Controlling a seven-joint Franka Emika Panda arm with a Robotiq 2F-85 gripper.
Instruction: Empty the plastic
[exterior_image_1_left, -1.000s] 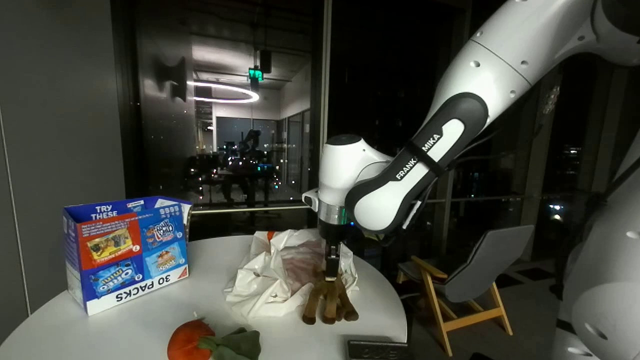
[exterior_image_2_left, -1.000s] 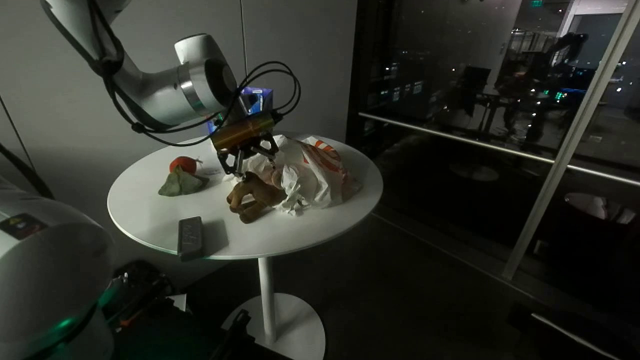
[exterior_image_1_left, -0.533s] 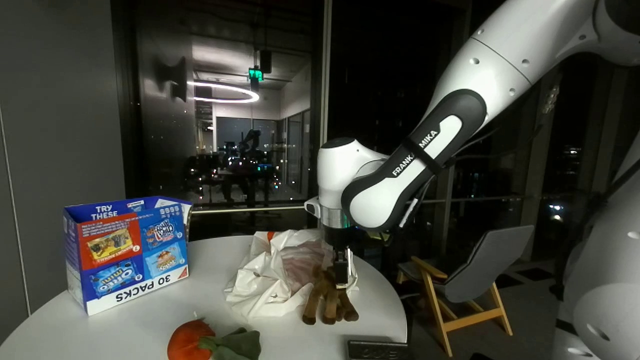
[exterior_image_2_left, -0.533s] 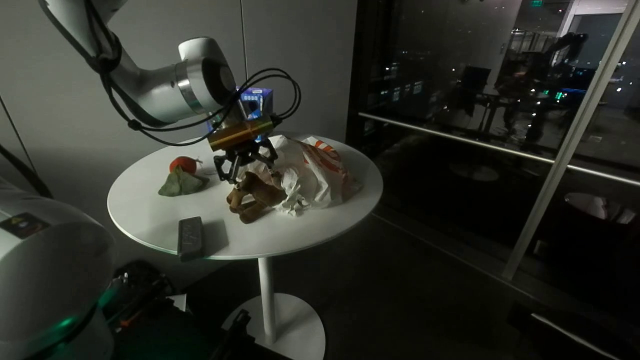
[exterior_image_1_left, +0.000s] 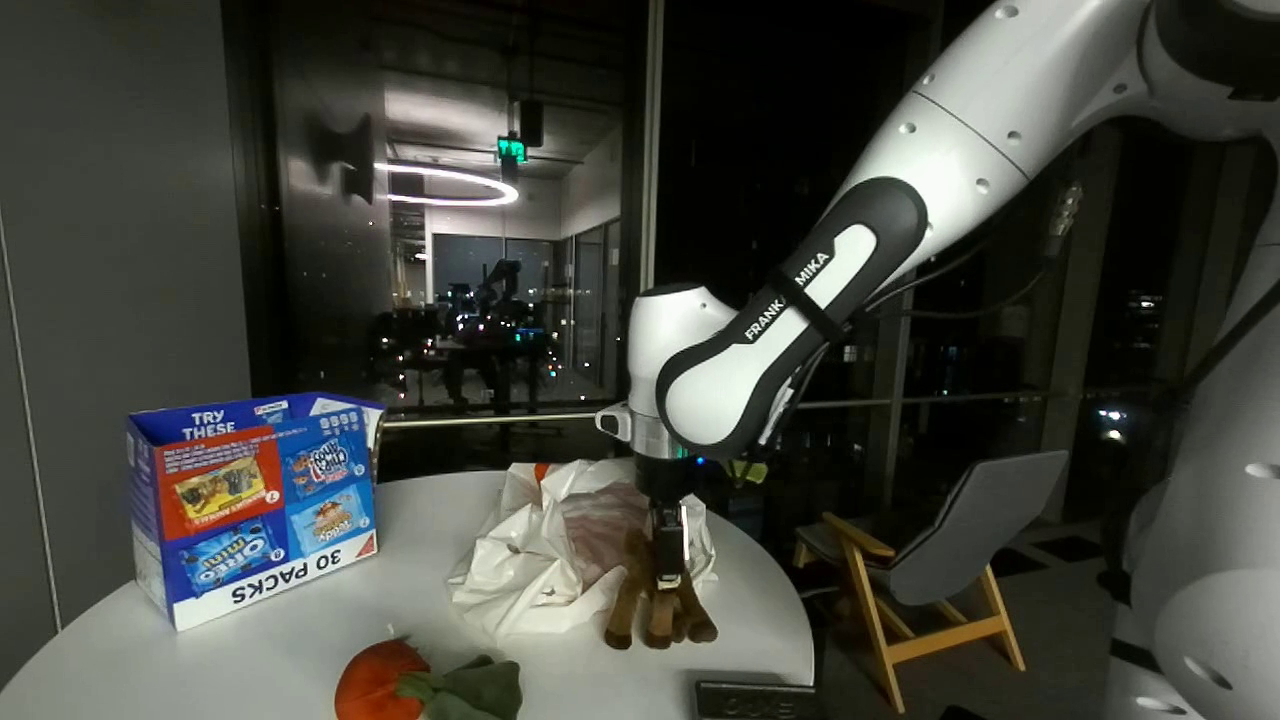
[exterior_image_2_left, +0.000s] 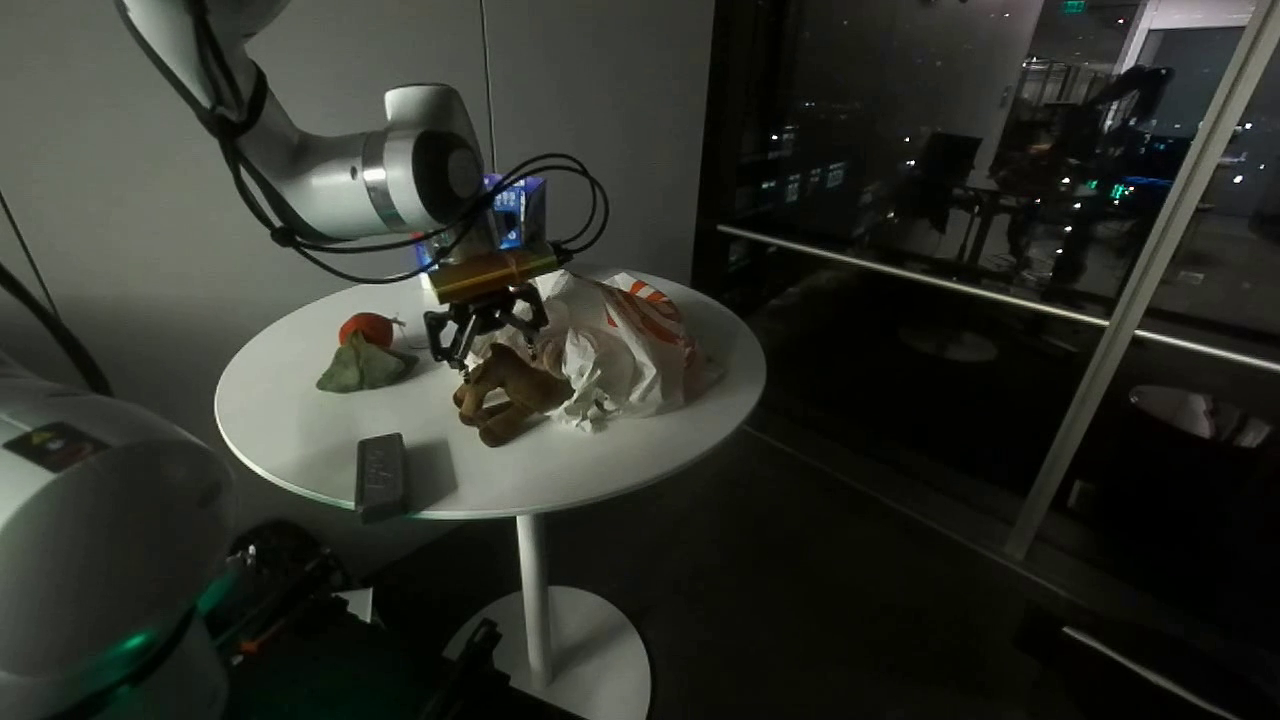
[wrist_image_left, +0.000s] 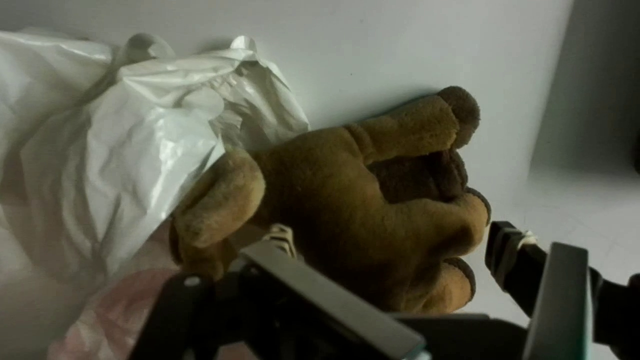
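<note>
The white plastic bag (exterior_image_1_left: 530, 570) lies crumpled on the round table and has red print; it also shows in an exterior view (exterior_image_2_left: 640, 350) and at the left of the wrist view (wrist_image_left: 145, 130). A brown plush toy (exterior_image_1_left: 628, 605) with stubby legs lies at the bag's mouth, legs pointing away from the bag; it shows in an exterior view (exterior_image_2_left: 525, 388) and in the wrist view (wrist_image_left: 325, 185). Part of its front end is under the bag's edge. My gripper (wrist_image_left: 392, 245) is open, low over the toy, one finger near each end of the body. Whether the fingers touch it is unclear.
A blue snack box (exterior_image_1_left: 260, 510) stands at the far side of the table (exterior_image_2_left: 300, 430). A red, tomato-like soft object (exterior_image_1_left: 380, 680) with a green leafy part (exterior_image_2_left: 362, 365) lies near it. A dark block (exterior_image_2_left: 380, 475) sits at the table edge. A grey chair (exterior_image_1_left: 960, 530) stands beyond the table.
My gripper has come down lower over the plush toy, with a small sideways shift back and forth. The toy, the bag and the other objects have not visibly moved.
</note>
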